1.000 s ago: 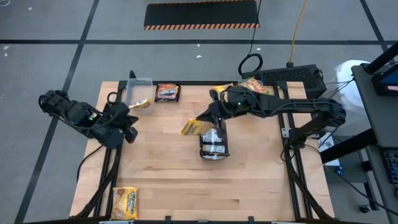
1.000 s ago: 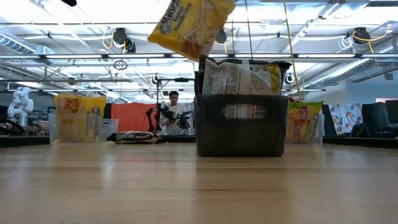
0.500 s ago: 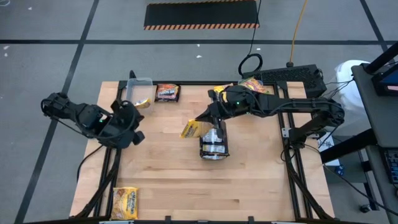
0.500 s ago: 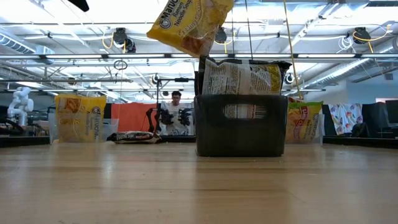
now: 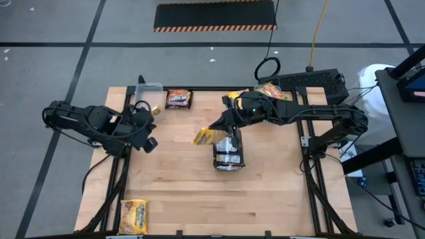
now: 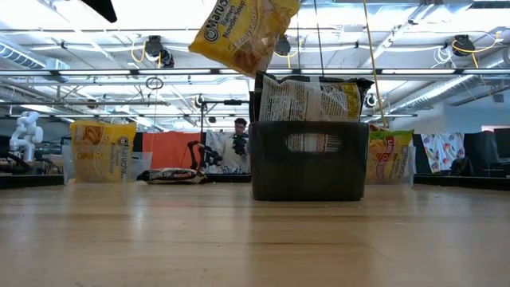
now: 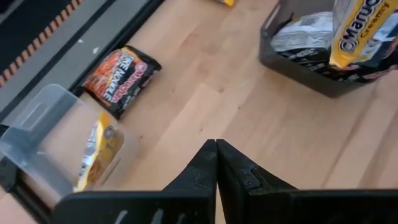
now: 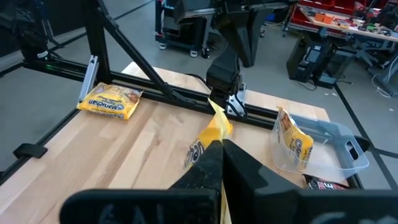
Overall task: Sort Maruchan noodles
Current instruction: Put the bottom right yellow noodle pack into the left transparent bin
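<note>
My right gripper (image 5: pixel 221 127) is shut on a yellow Maruchan packet (image 5: pixel 205 137), held high beside the dark grey tray (image 5: pixel 228 157); the tray has several packets standing in it. My left gripper (image 7: pixel 216 149) is shut and empty, hovering over the table's left part near a clear tub (image 5: pixel 147 98). A yellow packet (image 7: pixel 93 152) stands in that tub. A dark brown packet (image 5: pixel 178 99) lies flat at the far edge, and a yellow one (image 5: pixel 133 216) lies at the near left corner. More packets (image 5: pixel 268 89) lie at the far right. My right gripper pinches one end of the yellow packet (image 8: pixel 216 127) between its two fingers, coming from the table's right and nearly level. The packet sticks out beyond the fingertips and sags toward the table's left. It is clear of the table and above the tray's left rim (image 6: pixel 256 127).
A green-edged packet (image 6: pixel 390 155) stands at the far right behind the tray. The table's black frame rails (image 5: pixel 113 192) run along its edges. Bare wood (image 5: pixel 199 199) lies between the tray and the near edge. A person (image 6: pixel 239 139) moves in the room beyond.
My left gripper has swung toward the table's right and a little toward the far edge, nearer the clear tub, and its wrist has rolled. My right gripper and the yellow packet have kept their place.
</note>
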Available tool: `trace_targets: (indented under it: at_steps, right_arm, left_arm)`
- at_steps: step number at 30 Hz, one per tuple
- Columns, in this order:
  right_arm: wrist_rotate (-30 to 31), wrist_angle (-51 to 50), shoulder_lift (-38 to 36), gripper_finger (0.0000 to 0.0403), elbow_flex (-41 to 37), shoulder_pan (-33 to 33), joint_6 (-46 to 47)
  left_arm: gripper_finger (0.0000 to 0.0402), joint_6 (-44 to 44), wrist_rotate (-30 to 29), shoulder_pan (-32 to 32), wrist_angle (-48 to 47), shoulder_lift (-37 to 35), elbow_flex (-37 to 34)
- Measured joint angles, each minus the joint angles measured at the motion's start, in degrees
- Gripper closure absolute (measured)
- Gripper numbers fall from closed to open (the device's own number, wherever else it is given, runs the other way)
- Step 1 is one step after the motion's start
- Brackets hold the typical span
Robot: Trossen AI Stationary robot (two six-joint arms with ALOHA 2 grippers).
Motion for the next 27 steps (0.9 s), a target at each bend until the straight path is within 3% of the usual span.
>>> trace_targets:
  at_steps: [7, 11, 18, 23, 27]
  right_arm:
    - [0.0, -0.04, 0.0, 0.0403, 0.0, 0.0, -0.22]
    - [0.0, -0.07, 0.0, 0.0403, 0.0, 0.0, -0.22]
    - [0.02, -0.34, 0.0, 0.0403, 0.0, 0.02, -0.22]
    - [0.15, -1.95, 0.0, 0.0403, 0.0, 0.02, -0.22]
    - [0.26, -1.99, 0.0, 0.0403, 0.0, 0.02, 0.07]
  left_arm:
    - [0.0378, 0.59, 2.09, 1.52, 4.7, 0.35, 0.0]
    - [0.0361, 6.11, 5.81, 3.11, 8.87, 1.61, 0.0]
    - [0.0344, 16.31, 7.07, 6.58, 15.04, 5.2, 0.0]
    - [0.0344, 23.35, 7.63, 7.99, 24.72, 7.06, -0.02]
    - [0.0343, 26.86, 12.99, 7.96, 33.09, 7.16, -0.02]
